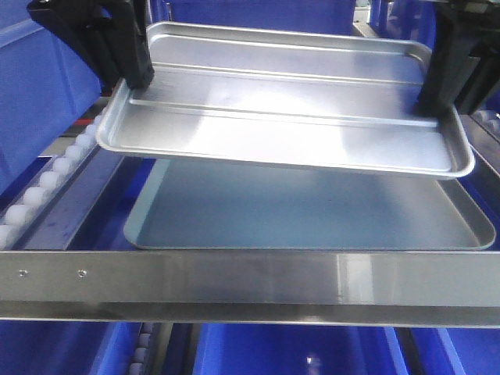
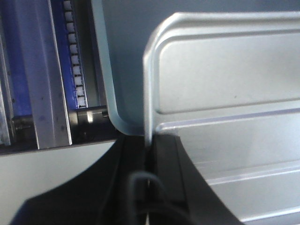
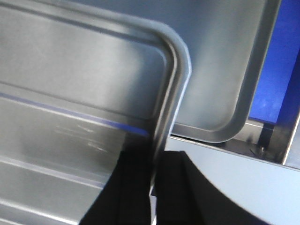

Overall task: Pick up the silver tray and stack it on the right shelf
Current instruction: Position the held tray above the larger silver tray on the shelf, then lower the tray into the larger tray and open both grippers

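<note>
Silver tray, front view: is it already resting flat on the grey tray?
No, the silver tray is held above the grey tray, with the left gripper and right gripper clamping its ends.

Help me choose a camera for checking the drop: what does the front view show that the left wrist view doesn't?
Only the front view shows the left gripper and right gripper together, gripping opposite ends of the whole silver tray. Only the left wrist view shows, close up, the left fingers pinching the tray's rim. Both show the silver tray held over the larger grey tray, with white rollers alongside.
</note>
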